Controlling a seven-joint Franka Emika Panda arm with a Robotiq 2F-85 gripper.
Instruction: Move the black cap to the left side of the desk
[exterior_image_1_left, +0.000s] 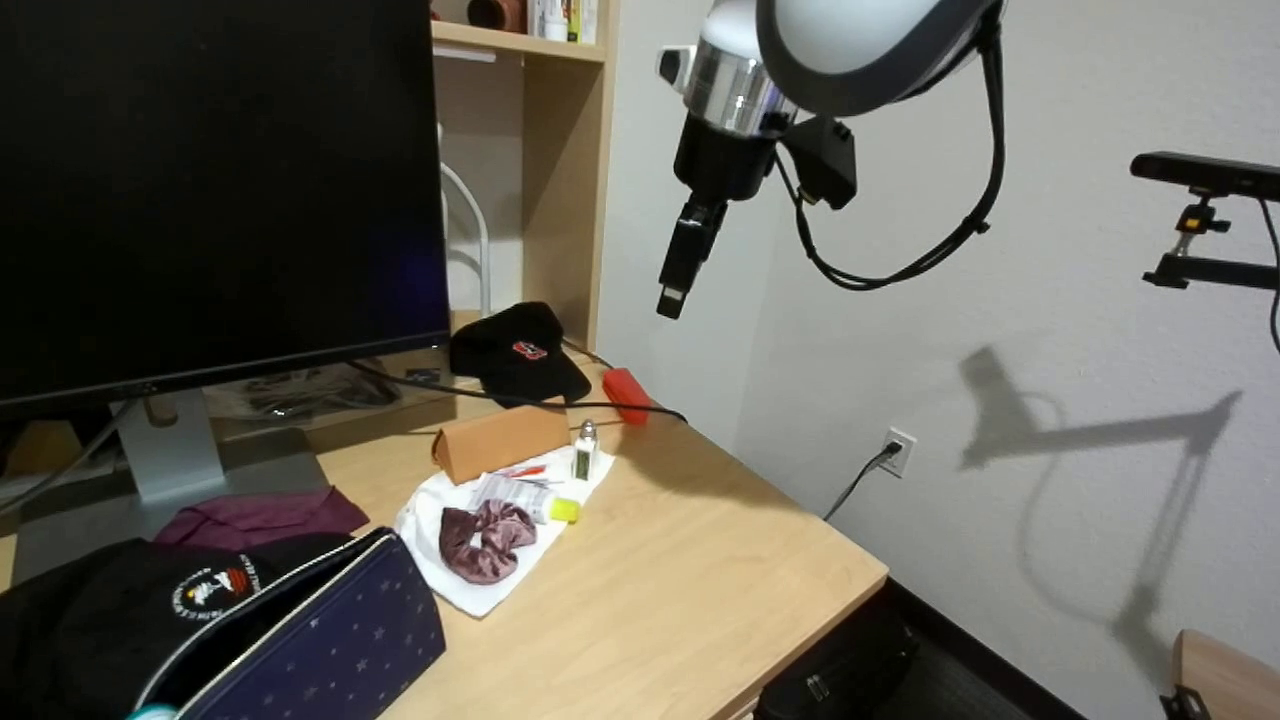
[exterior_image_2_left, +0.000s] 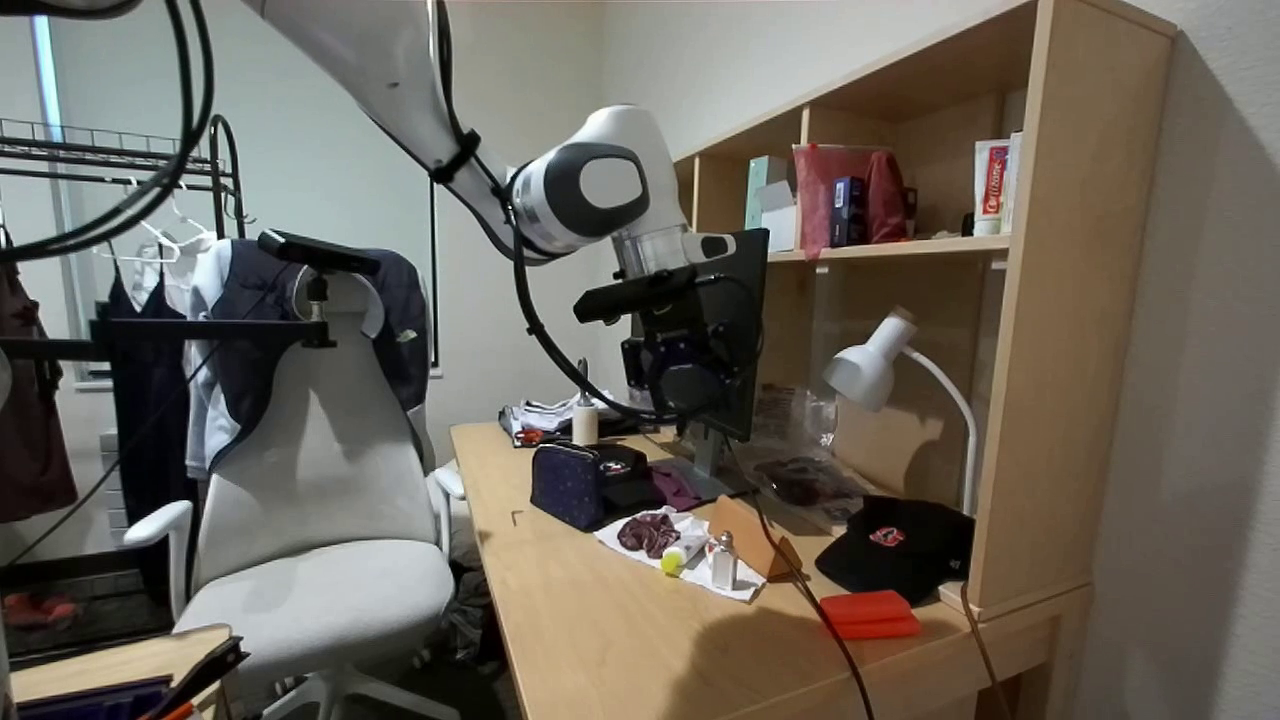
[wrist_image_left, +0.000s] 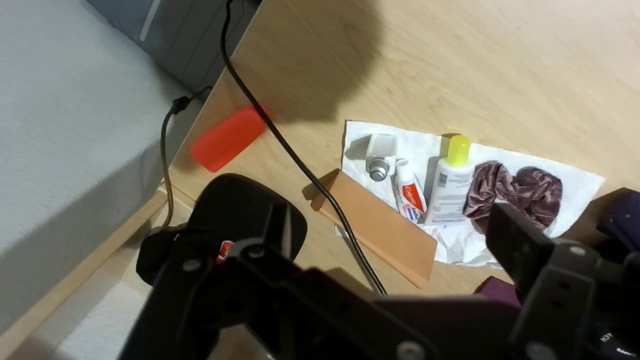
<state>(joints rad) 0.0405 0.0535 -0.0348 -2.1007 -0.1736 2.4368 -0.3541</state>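
Observation:
A black cap (exterior_image_1_left: 520, 350) with a red logo rests on the desk (exterior_image_1_left: 700, 560) against the bookshelf; it also shows in an exterior view (exterior_image_2_left: 900, 545) and at the lower left of the wrist view (wrist_image_left: 240, 205), partly covered by a finger. Another black cap (exterior_image_1_left: 200, 590), with a white and red logo, lies beside a navy pouch; it also shows in an exterior view (exterior_image_2_left: 625, 480). My gripper (exterior_image_1_left: 672, 300) is high above the desk, apart from both caps. In the wrist view my gripper (wrist_image_left: 392, 225) is open with nothing between its fingers.
A black cable (exterior_image_1_left: 600, 404) crosses near the logo cap. Close by are a red case (exterior_image_1_left: 626, 395), a tan case (exterior_image_1_left: 505, 440) and a white cloth (exterior_image_1_left: 470, 600) with small bottles and a scrunchie. The monitor (exterior_image_1_left: 220, 200), bookshelf (exterior_image_1_left: 560, 200) and lamp (exterior_image_2_left: 865, 370) stand behind.

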